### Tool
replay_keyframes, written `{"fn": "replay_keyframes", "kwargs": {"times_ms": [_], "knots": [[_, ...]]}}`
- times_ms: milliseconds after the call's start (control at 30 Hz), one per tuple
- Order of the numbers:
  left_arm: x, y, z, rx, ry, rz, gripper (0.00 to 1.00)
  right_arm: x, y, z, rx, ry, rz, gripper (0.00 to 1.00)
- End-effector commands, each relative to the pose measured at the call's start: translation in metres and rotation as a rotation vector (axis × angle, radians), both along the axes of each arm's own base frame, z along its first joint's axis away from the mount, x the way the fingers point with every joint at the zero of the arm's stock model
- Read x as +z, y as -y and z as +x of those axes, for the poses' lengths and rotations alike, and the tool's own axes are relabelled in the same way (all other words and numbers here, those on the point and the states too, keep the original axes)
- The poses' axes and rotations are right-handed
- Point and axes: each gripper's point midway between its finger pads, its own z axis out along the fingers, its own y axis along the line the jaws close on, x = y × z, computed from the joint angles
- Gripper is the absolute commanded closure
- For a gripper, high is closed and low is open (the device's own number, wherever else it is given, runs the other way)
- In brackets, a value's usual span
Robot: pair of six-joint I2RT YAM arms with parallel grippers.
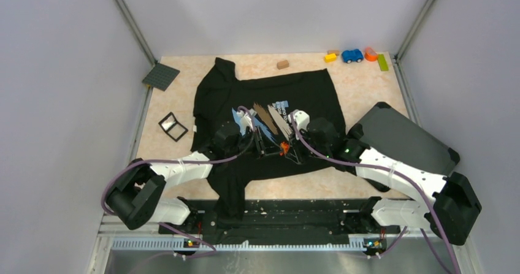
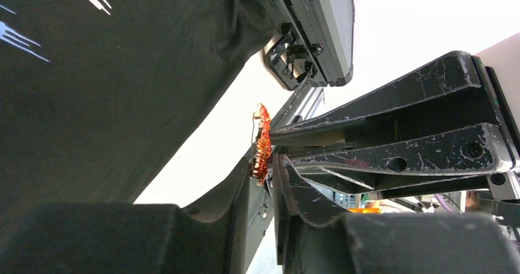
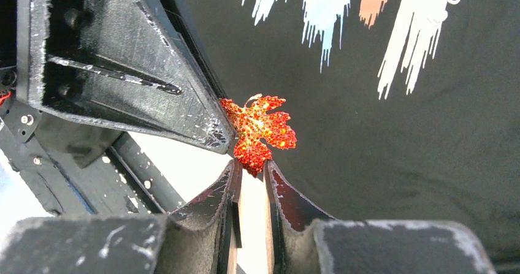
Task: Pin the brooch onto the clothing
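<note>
The table [image 1: 368, 90] is viewed from a fixed camera set high behind its near edge, tilted down toward the far side. The left wrist view is taken close and low, faced rightward past the brooch [image 2: 263, 142] to the hard case [image 2: 325, 16]. The right wrist view is pointed closely at the shirt [image 3: 398, 151] print. Brooch and shirt are shared by all three.

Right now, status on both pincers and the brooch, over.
Right pincer shut on brooch, lower tip. Left pincer against its side, grip unclear. Brooch held above T-shirt, not visibly pinned. Nothing seen blocking, over.
</note>
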Motion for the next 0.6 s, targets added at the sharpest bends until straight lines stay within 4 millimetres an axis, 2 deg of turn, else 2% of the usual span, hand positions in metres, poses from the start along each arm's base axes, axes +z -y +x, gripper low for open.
{"fn": "replay_keyframes", "kwargs": {"times_ms": [0,100,167,300,367,433,567], "knots": [[0.019,0.009,0.009,0.000,0.060,-0.045,0.83,0.019,-0.015,0.002,0.044,0.058,0.050,1.00],[0.016,0.009,0.009,-0.008,0.067,-0.036,1.00,0.022,-0.014,0.002,0.032,0.061,0.058,1.00],[0.016,0.009,0.009,-0.016,0.096,-0.028,1.00,0.030,-0.013,0.005,-0.004,0.059,0.073,1.00],[0.031,-0.001,0.010,0.009,0.244,-0.031,1.00,0.059,-0.010,0.010,-0.044,0.085,0.121,0.59],[0.043,-0.008,0.009,0.013,0.334,-0.018,1.00,0.073,-0.006,0.011,-0.041,0.083,0.171,0.46],[0.053,-0.013,0.005,0.000,0.415,-0.008,1.00,0.086,-0.002,0.010,-0.014,0.057,0.242,0.40],[0.075,-0.018,-0.009,-0.051,0.542,-0.039,1.00,0.110,-0.007,-0.003,0.094,0.029,0.375,0.39]]}}
